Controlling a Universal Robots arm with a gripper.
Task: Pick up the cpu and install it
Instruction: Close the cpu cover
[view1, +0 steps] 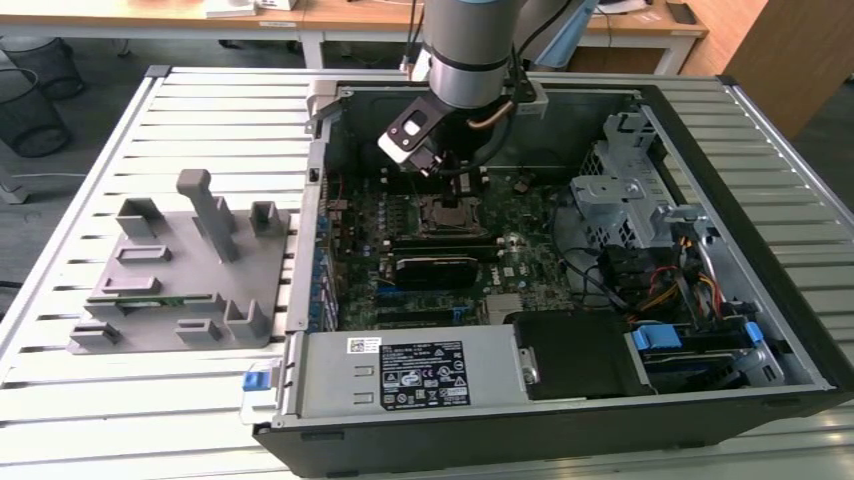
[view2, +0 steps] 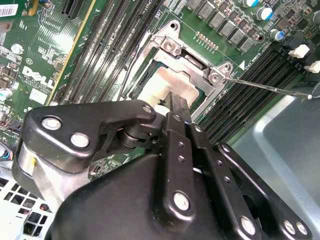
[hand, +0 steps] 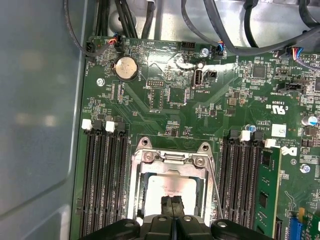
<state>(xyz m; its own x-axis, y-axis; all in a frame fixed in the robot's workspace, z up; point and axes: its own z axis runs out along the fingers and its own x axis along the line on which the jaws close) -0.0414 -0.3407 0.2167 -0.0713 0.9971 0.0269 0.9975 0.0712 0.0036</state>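
The fixture (view1: 180, 270) lies on the table (view1: 80, 400) at the exterior view's left, beside the open computer case (view1: 561, 435). Inside the case, the motherboard (view1: 534, 215) carries the socket (view1: 447, 212) between memory slots (hand: 102, 185). The cpu (hand: 167, 189) lies in the socket, with the gripper (hand: 171, 205) just over it.

Grey plastic fixture (view1: 180, 270) stands on slatted desk (view1: 134, 410), beside open computer case (view1: 561, 445); coin cell (hand: 126, 67) sits on green motherboard (hand: 165, 107).
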